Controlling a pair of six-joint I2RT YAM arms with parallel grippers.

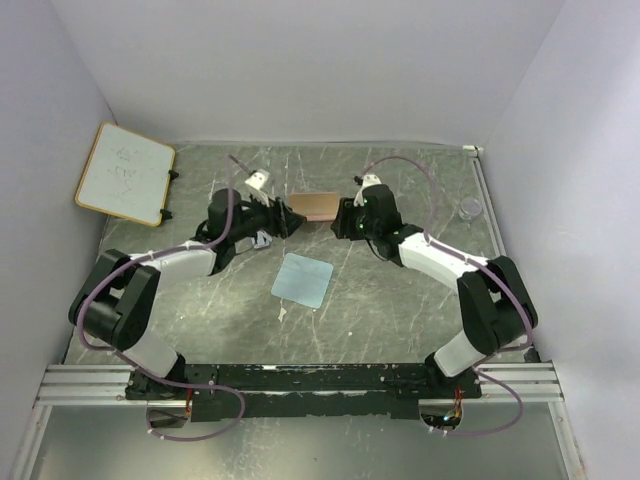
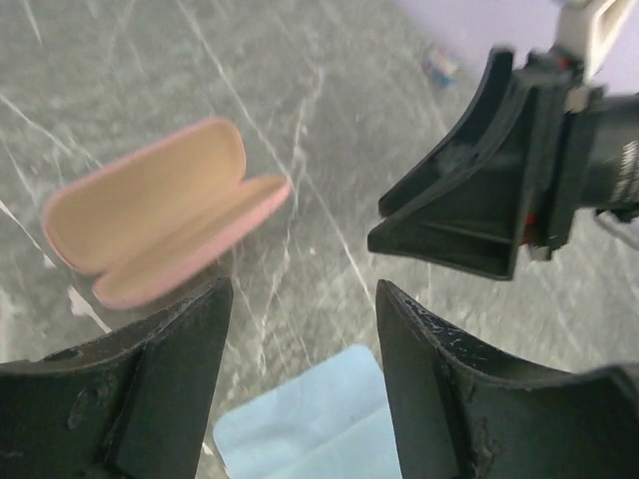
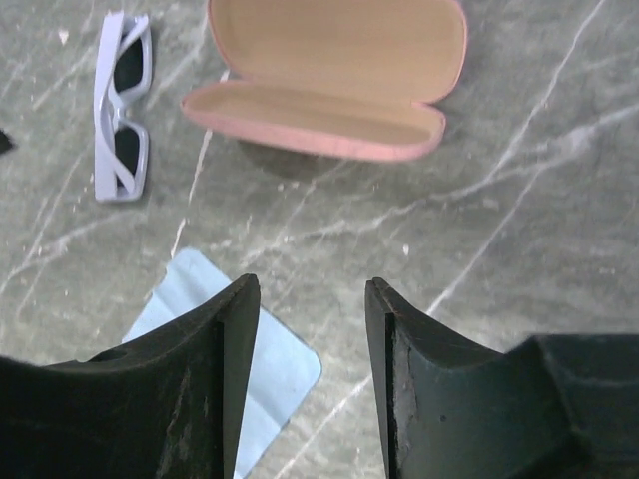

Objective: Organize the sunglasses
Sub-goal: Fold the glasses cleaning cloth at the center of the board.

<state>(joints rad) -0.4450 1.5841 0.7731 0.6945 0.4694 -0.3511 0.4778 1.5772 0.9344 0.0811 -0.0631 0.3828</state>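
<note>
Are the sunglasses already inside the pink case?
No, in the right wrist view the sunglasses lie on the table beside the pink case, which sits open and empty.

No legible text; whiteboard (image 1: 124, 172) marks too faint to read.

My end effector (image 2: 305, 299) hangs over the marbled surface (image 2: 329, 120), its two dark fingers spread with nothing between them, and the pale blue cloth (image 2: 310, 424) shows through the gap. At upper left the pink case (image 2: 150, 210) lies open, tan lining up, apart from the cloth. The right end effector (image 2: 399, 225) reaches in from the right, its tips clear of the case.
</note>
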